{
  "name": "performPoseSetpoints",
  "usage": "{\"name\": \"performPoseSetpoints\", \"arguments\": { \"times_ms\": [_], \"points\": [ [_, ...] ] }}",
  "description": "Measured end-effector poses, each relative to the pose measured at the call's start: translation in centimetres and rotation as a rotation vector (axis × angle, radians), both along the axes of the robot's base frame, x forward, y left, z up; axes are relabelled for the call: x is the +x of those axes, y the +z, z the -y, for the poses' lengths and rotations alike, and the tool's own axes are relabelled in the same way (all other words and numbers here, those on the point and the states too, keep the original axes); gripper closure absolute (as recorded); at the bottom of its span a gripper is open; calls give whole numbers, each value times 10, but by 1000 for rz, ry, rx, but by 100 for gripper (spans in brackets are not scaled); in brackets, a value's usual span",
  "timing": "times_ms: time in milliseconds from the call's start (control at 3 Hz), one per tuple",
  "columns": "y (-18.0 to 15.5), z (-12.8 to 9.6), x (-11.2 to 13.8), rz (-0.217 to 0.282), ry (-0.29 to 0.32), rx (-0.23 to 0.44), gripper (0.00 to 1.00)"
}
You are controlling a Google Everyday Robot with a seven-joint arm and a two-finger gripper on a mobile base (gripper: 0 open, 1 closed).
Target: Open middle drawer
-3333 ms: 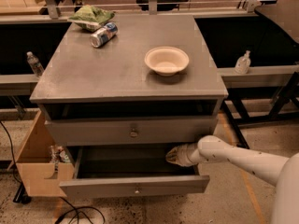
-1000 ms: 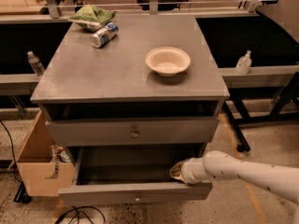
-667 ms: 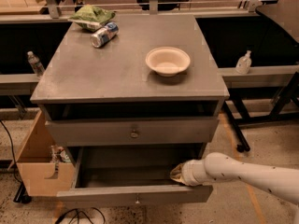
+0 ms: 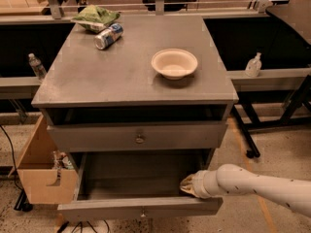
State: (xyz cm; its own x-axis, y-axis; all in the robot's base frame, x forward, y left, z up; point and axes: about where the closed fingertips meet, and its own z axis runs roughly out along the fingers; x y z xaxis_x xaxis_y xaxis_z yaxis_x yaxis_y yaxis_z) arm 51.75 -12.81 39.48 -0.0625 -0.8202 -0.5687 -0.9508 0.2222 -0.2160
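Note:
The middle drawer [image 4: 112, 210] is pulled out toward me, below the shut upper drawer [image 4: 97, 137]. Its grey front has a small brass knob [image 4: 142, 212] at the centre and its inside looks empty. My gripper [image 4: 187, 185] is inside the drawer at its right end, just behind the front panel, on the end of the white arm [image 4: 257, 186] that comes in from the right. The drawer below is hidden under the pulled-out one.
On the cabinet top [image 4: 112, 76] stand a white bowl [image 4: 174, 63], a lying can [image 4: 108, 36] and a green bag [image 4: 95, 16]. A cardboard box [image 4: 41, 171] stands left of the cabinet. Bottles [image 4: 36, 66] [image 4: 253, 65] stand on side shelves.
The middle drawer has slid farther out toward me. My gripper has moved forward with it, staying at the drawer's right end.

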Motion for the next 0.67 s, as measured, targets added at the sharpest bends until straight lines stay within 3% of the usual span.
{"name": "performPoseSetpoints", "arguments": {
  "times_ms": [333, 667],
  "points": [
    [1, 14, -23, -14, -63, 16, 100],
    [1, 13, -20, -14, -64, 16, 100]
  ]
}}
